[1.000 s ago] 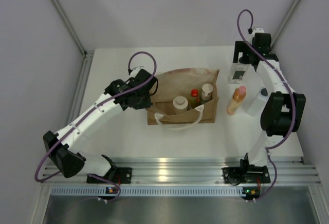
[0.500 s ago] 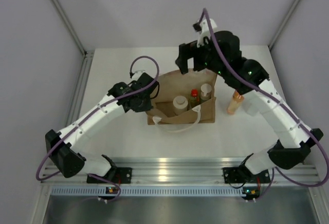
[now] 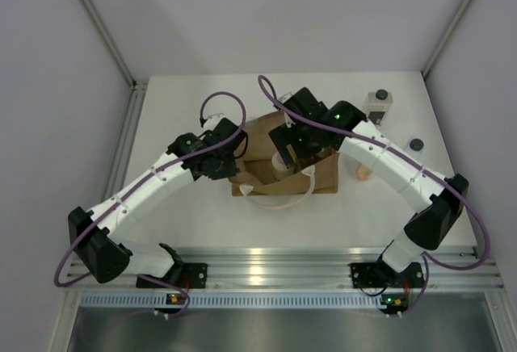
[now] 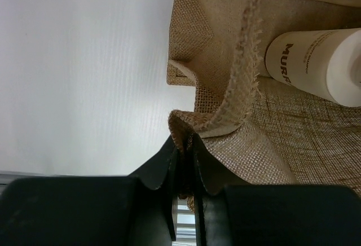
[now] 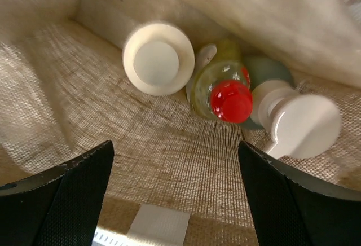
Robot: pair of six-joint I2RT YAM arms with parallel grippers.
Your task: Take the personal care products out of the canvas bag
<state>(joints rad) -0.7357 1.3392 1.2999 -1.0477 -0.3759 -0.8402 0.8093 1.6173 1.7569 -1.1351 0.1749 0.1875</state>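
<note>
"Three bottles stood inside the canvas bag (image 3: 325, 179) at the middle of the overhead view," said Ana; "in the right wrist view the cream cylinder (image 5: 159, 58) was at upper centre, the yellow bottle with the red cap (image 5: 230, 100) just beside it on the right, and the pump bottle (image 5: 296, 124) crowded against that one."

"And outside?" asked Ben.

"A clear bottle with a dark cap (image 3: 378, 106) stood on the table (image 3: 186, 110) at upper right; the orange bottle (image 3: 363, 174) peeked from under the right arm, just right of the bag."

"The jaws?"

"The left gripper (image 4: 183, 150) was pinched tight on the bag's hem at its left end; the right gripper (image 5: 175, 150) hung over the mouth with its fingers spread wide and nothing between them."

"So how would you have made the next grab?"

"I judged the cream cylinder the easiest; it had bare burlap on its left side, while the other two were packed together. The fingers needed to centre on it toward the upper middle of the wrist view; come straight down so one finger slid into the narrow gap beside the yellow bottle; close on the body rather than the smooth top; then lift vertically. The left pinch ought to hold the hem during that lift, or the soft fabric could sag inward or rise with the bottle."
</note>
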